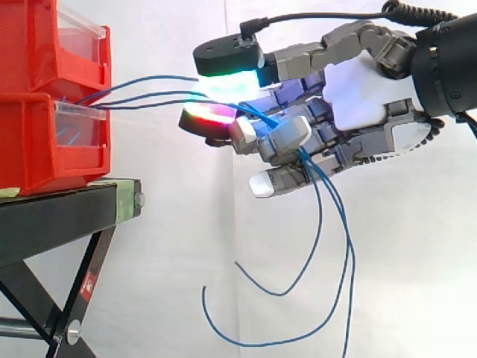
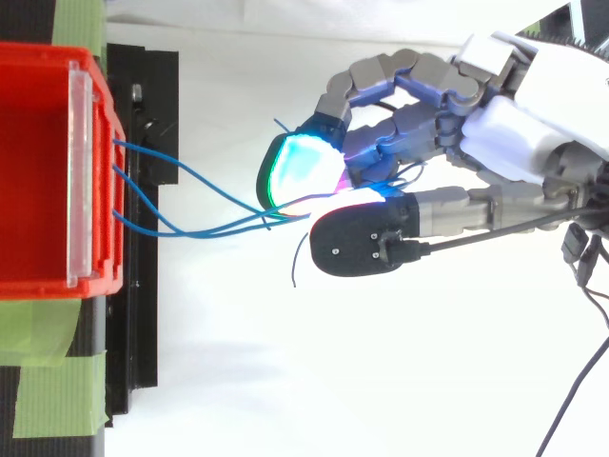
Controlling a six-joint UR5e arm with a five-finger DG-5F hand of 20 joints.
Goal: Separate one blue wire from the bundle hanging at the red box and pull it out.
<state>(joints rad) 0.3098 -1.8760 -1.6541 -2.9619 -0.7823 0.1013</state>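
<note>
**Fingers closed on more than one wire**

You had the hand (image 1: 358,97) well to the right of the red box (image 1: 45,142), level with its clear front lip. The fingers (image 1: 287,136) were curled in against the thumb and closed round the blue wires (image 1: 149,93). They looked closed on the wires as a group rather than on a single one.

The wires left the front of the box at separate spots. From above they drew together (image 2: 219,227) as they ran right into the glowing fingertips. That fan shape suggests the grip was gathering them instead of parting them. Their loose ends (image 1: 317,246) dropped out below the palm and hung in long free loops, so nothing past the hand was holding them back.

The box sat on the black stand (image 1: 59,216), apparently taped with green tape (image 2: 48,390), probably so a pull wouldn't drag it. Separation looked unfinished; pulling right could have brought several wires out.
</note>
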